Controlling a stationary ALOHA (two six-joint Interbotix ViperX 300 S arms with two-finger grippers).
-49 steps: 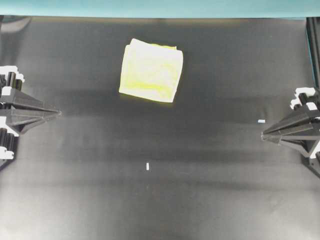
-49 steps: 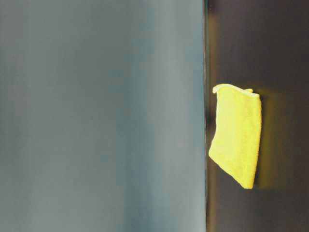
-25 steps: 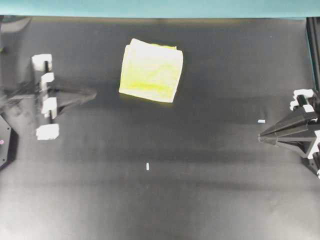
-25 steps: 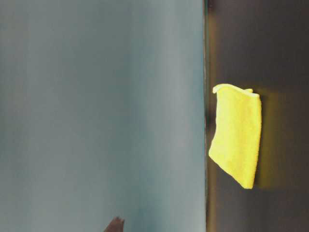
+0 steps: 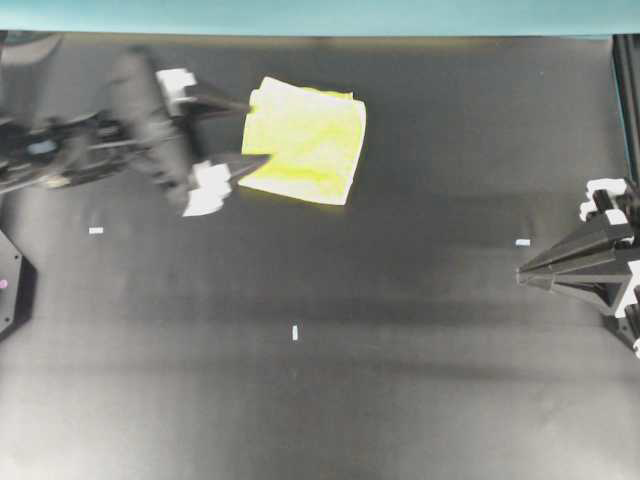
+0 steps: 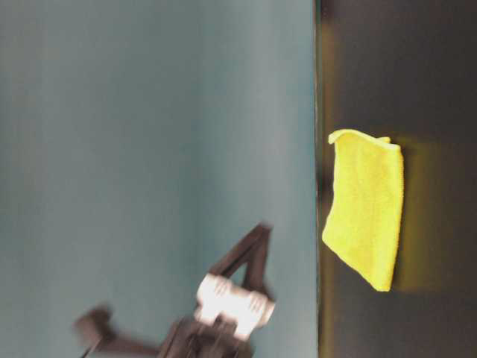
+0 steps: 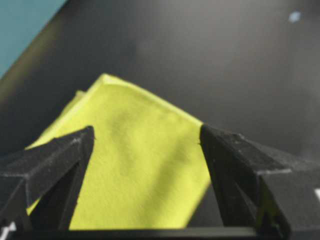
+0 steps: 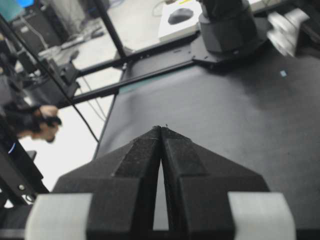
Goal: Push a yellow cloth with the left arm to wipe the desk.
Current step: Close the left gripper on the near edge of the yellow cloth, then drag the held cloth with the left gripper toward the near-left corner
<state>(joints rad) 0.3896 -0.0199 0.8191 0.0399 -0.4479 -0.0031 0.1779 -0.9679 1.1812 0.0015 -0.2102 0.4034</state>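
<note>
Approaching yellow cloth (image 5: 303, 141) | left gripper (image 5: 246, 133) prongs spread wide, straddling its near edge, likely to grasp it | right gripper (image 5: 522, 273) closed, parked well apart | desk (image 5: 400, 380)

A teal backdrop (image 5: 320, 15) borders the work surface's far edge; beyond it lie a pale floor (image 8: 135, 20) and black frame bars (image 8: 107, 22).
</note>
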